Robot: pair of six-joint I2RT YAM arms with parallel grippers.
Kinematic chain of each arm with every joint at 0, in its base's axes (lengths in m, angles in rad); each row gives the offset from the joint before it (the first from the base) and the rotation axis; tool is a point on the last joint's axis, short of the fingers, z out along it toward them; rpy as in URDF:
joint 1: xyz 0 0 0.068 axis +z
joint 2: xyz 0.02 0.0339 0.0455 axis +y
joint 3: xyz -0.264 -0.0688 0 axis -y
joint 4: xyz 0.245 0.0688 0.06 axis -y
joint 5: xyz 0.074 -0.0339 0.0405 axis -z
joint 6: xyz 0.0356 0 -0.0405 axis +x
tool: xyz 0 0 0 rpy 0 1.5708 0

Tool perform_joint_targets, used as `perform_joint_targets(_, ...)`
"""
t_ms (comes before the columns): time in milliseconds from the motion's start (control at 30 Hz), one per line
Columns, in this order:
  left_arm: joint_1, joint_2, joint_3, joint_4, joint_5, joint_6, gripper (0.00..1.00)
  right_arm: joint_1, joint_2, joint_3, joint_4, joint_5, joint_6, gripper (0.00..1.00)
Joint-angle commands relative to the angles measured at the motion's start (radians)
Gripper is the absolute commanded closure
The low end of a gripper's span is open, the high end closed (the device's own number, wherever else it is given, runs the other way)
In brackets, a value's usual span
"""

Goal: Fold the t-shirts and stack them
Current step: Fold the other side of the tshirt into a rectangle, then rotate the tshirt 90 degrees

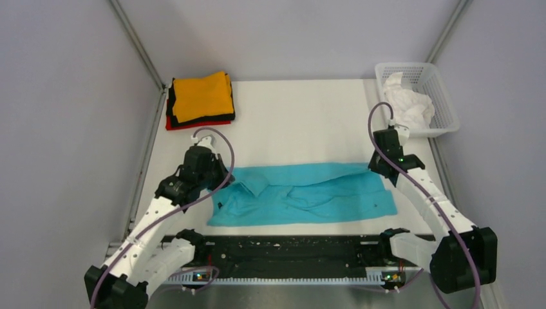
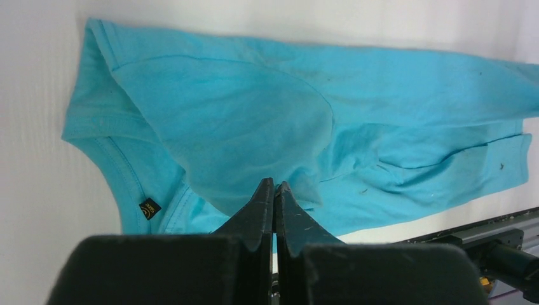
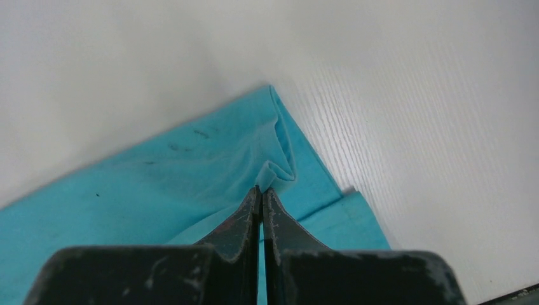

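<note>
A teal t-shirt [image 1: 309, 196] lies lengthwise across the near middle of the white table, partly folded, with its far long edge doubled over. My left gripper [image 1: 219, 179] is at the shirt's left end and is shut on a fold of teal cloth [image 2: 254, 114] near the collar; the jaws meet at the tips [image 2: 274, 184]. My right gripper [image 1: 381, 168] is at the shirt's far right corner and is shut on a pinch of its edge [image 3: 279, 170], with the tips together [image 3: 261, 189]. A folded stack with orange on top [image 1: 201, 96], over black and red, sits at the far left.
A white lattice basket [image 1: 444, 96] at the far right holds a crumpled white t-shirt [image 1: 407, 103]. A black rail [image 1: 283, 254] runs along the near edge between the arm bases. Grey walls close in the table on the left and right.
</note>
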Motion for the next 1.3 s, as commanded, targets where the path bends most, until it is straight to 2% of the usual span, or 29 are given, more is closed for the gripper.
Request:
perform_joint_targets(0,-0.002,-0.077,-0.016,-0.026,-0.012,-0.051,1.00,0.007,-0.066,0.016,-0.085,0.076,0.022,1.00)
perform_joint_targets(267,-0.002,-0.153,-0.088,-0.110,-0.037,-0.116,1.00,0.007,-0.078,0.002,-0.108,0.078,0.042,1.00)
perform_joint_targets(467,-0.003,-0.259,-0.147,-0.284,-0.026,-0.310,1.00,0.006,-0.033,-0.020,-0.207,0.124,0.127,0.97)
perform_joint_targets(533,-0.004,-0.302,-0.149,-0.378,-0.042,-0.383,0.80,0.007,-0.040,-0.023,-0.266,0.128,0.164,0.94)
perform_joint_targets(567,-0.004,-0.328,-0.150,-0.410,-0.047,-0.409,0.60,0.008,-0.050,-0.028,-0.293,0.123,0.187,0.90)
perform_joint_targets(633,-0.005,-0.371,-0.143,-0.455,-0.075,-0.441,0.33,0.007,-0.083,-0.053,-0.332,0.093,0.211,0.87)
perform_joint_targets(667,-0.004,-0.382,-0.132,-0.471,-0.099,-0.442,0.17,0.006,-0.103,-0.061,-0.341,0.075,0.220,0.77)
perform_joint_targets(700,-0.004,-0.383,-0.108,-0.478,-0.119,-0.439,0.04,0.007,-0.122,-0.059,-0.344,0.054,0.221,0.62)
perform_joint_targets(733,-0.005,-0.380,-0.088,-0.478,-0.140,-0.431,0.02,0.007,-0.140,-0.049,-0.344,0.035,0.219,0.52)
perform_joint_targets(800,-0.004,-0.364,-0.051,-0.442,-0.168,-0.404,0.01,0.008,-0.169,-0.021,-0.339,0.040,0.217,0.45)
perform_joint_targets(867,-0.005,-0.333,-0.034,-0.368,-0.172,-0.370,0.01,0.007,-0.197,0.004,-0.314,0.048,0.187,0.33)
perform_joint_targets(933,-0.004,-0.279,-0.045,-0.266,-0.125,-0.343,0.01,0.007,-0.220,-0.001,-0.235,-0.007,0.130,0.26)
perform_joint_targets(1000,-0.006,-0.206,-0.082,-0.116,-0.048,-0.323,0.01,0.006,-0.228,-0.039,-0.111,-0.147,0.091,0.20)
perform_joint_targets(1133,-0.007,-0.002,-0.160,0.215,0.100,-0.342,0.01,0.008,-0.154,-0.155,0.236,-0.534,0.066,0.07)
perform_joint_targets(1167,-0.008,0.056,-0.168,0.279,0.119,-0.348,0.01,0.008,-0.115,-0.175,0.298,-0.592,0.071,0.02)
perform_joint_targets(1267,-0.007,0.214,-0.178,0.415,0.080,-0.360,0.01,0.010,0.007,-0.191,0.392,-0.630,0.060,0.01)
